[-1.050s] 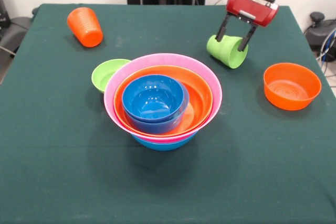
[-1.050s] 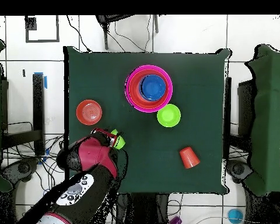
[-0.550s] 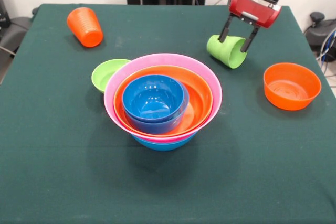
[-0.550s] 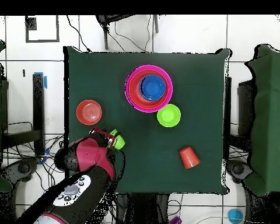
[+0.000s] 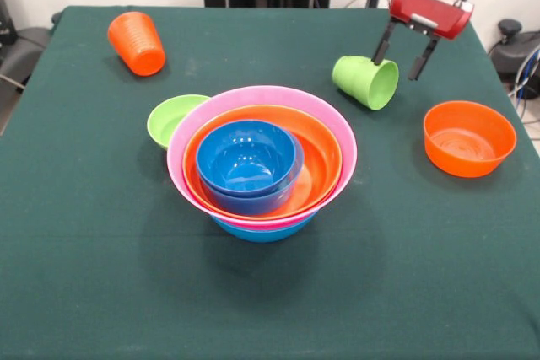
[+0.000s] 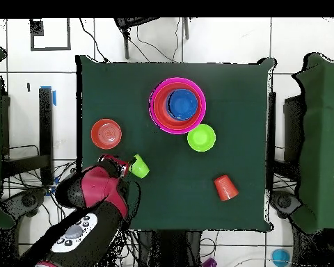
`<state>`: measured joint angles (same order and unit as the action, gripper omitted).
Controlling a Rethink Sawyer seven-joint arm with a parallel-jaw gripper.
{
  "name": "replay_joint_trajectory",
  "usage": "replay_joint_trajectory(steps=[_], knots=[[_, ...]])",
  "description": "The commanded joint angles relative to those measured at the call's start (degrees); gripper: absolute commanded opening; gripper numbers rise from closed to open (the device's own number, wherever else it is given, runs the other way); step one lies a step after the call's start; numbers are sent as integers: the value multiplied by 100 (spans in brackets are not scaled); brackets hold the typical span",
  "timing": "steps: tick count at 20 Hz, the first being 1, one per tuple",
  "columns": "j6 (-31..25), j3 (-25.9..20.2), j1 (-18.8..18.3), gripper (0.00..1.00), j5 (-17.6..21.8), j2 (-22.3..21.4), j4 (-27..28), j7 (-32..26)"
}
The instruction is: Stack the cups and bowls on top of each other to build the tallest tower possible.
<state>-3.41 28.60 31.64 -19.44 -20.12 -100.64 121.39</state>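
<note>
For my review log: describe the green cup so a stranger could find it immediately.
From the nested bowl tower, look toward the lone orange bowl. The lime-green cup lies on its side between them, beside the open gripper. It is taller than the small green bowl beside the tower.

A lime green cup (image 5: 366, 82) lies tipped on its side and a ribbed orange cup (image 5: 137, 43) rests apart, while small lime (image 5: 173, 118) and orange (image 5: 468, 137) bowls flank the tower (image 5: 261, 162) of nested blue, pink, orange and blue bowls.
</note>
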Motion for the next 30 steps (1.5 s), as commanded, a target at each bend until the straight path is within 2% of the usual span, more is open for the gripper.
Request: replay_joint_trajectory(steps=[1, 4, 12, 18, 21, 24, 30], knots=[[-760, -306, 117, 100, -297, 153, 76, 1115], [-832, -222, 162, 100, -290, 193, 90, 1042], [-782, -191, -90, 100, 17, 181, 74, 627], [-1005, -23, -48, 100, 145, 223, 163, 455], [-928, 12, 32, 100, 21, 299, 200, 622], [-893, -21, -14, 100, 55, 332, 231, 589], [-446, -256, -169, 100, -15, 426, 38, 767]])
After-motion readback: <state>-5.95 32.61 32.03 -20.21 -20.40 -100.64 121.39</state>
